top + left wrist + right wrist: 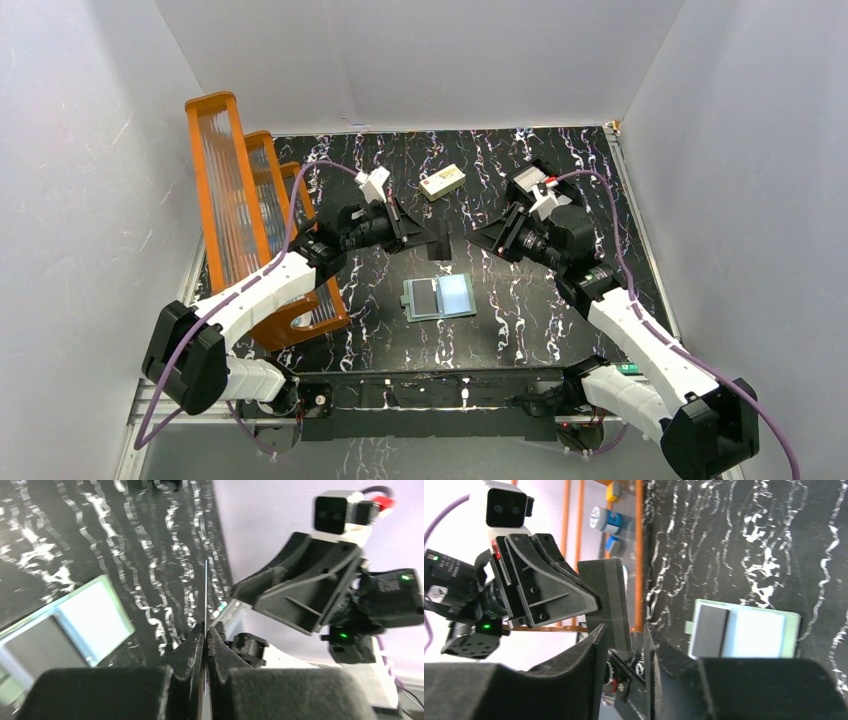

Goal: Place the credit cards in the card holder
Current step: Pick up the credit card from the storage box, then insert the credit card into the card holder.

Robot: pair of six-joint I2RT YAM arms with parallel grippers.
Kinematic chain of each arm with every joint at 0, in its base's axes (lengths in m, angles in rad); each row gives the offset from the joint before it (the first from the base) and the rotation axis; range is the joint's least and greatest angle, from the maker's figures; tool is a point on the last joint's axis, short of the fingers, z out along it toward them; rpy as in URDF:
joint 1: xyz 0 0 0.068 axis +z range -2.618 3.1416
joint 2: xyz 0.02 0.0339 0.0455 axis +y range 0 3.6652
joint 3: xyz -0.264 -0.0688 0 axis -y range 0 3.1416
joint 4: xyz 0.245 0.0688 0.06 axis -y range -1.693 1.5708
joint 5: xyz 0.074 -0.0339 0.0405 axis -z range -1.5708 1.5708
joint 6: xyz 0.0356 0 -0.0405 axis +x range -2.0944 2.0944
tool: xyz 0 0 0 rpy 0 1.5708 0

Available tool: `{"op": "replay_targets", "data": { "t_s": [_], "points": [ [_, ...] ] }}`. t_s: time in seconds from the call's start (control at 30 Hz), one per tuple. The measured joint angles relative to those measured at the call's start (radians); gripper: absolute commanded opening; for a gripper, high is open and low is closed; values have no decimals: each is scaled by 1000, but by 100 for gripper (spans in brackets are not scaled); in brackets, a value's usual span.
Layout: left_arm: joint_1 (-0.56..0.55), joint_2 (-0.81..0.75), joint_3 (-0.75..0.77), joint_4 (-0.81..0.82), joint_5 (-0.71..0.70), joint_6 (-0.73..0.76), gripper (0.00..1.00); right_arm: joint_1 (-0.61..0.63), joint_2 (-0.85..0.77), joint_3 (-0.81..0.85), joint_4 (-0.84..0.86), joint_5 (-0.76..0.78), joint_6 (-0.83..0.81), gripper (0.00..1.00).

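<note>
The card holder (440, 297) lies open on the black marbled table, with a grey-green rim, a pale blue shiny half and a dark grey half. It also shows in the left wrist view (75, 625) and the right wrist view (744, 630). My left gripper (425, 232) is shut on a thin credit card (441, 243), which looks dark grey here, and holds it in the air behind the holder. The card shows edge-on in the left wrist view (205, 590), between the left gripper's (206, 627) jaws. My right gripper (480, 240) is open, and the card (611, 605) is clear of the right gripper's (624, 637) fingers.
A thick cream block (441, 181) lies at the back middle. An orange wire rack (240, 210) stands along the left side, beside my left arm. White walls enclose the table.
</note>
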Motion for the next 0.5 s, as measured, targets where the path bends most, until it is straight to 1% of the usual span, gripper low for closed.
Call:
{"op": "replay_targets", "data": {
  "t_s": [0.1,0.2,0.5],
  "points": [
    [2,0,-37,-56,-55,37,0,0,14,-31,-13,21,-47,45],
    [3,17,-73,-91,-85,55,0,0,71,-51,-57,43,-97,46],
    [-8,172,-111,-103,-142,68,0,0,285,-57,-164,114,-241,45]
  ]
}}
